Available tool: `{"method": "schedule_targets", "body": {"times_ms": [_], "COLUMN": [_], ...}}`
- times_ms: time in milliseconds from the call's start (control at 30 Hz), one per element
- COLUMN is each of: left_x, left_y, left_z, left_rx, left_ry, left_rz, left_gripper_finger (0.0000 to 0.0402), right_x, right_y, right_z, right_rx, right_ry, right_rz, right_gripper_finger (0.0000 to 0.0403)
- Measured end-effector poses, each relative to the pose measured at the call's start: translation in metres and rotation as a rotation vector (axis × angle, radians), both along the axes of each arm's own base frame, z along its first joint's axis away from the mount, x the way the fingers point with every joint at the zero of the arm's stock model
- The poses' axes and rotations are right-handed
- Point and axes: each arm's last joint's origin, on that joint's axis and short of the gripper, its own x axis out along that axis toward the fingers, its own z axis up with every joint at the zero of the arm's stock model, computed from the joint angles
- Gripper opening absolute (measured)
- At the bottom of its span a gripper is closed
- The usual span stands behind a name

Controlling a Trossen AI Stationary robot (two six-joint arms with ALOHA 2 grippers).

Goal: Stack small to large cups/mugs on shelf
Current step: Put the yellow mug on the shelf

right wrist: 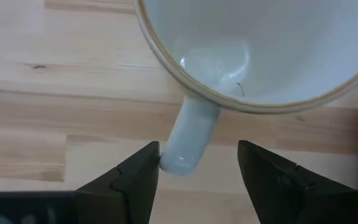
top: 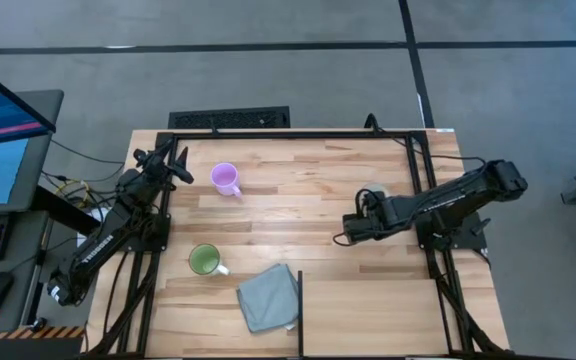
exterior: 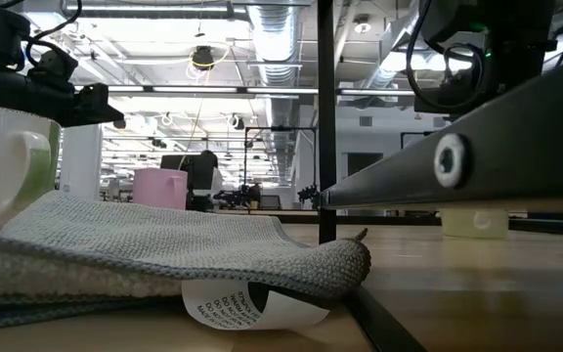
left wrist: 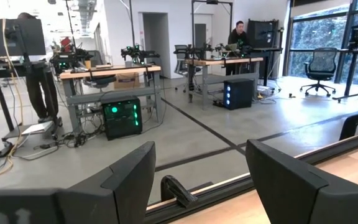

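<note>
Right wrist view shows the right gripper (right wrist: 197,168) with fingers apart, the cream mug (right wrist: 278,50) directly ahead, its handle (right wrist: 188,140) pointing back between them, touching one finger. This mug sits right of table centre, well away from the left gripper (top: 173,163), also spread, parked far-left.

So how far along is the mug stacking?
Nothing is stacked yet: the purple mug and green mug stand apart on the table. In hand: the right end effector is open around the white mug handle. The left end effector waits open. All stacking remains.
</note>
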Motion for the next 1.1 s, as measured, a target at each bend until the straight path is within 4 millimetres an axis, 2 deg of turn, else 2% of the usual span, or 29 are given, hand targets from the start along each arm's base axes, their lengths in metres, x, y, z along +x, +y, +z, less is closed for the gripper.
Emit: {"method": "schedule_targets", "body": {"times_ms": [267,1100], "left_x": [0.0,0.0], "left_y": [0.0,0.0], "left_z": [0.0001,0.0001], "left_rx": [0.0,0.0], "left_ry": [0.0,0.0], "left_rz": [0.0,0.0], "left_gripper_finger": [0.0242,0.0242], "right_x": [-0.0056,-0.0023], "right_y": [-0.0013,-0.002], "right_z": [0.0006,0.0], "right_rx": [-0.015,-0.059], "right_ry": [0.052,0.014], "right_rz": [-0.022,-0.021], "right_gripper_finger": [0.024,0.024]}}
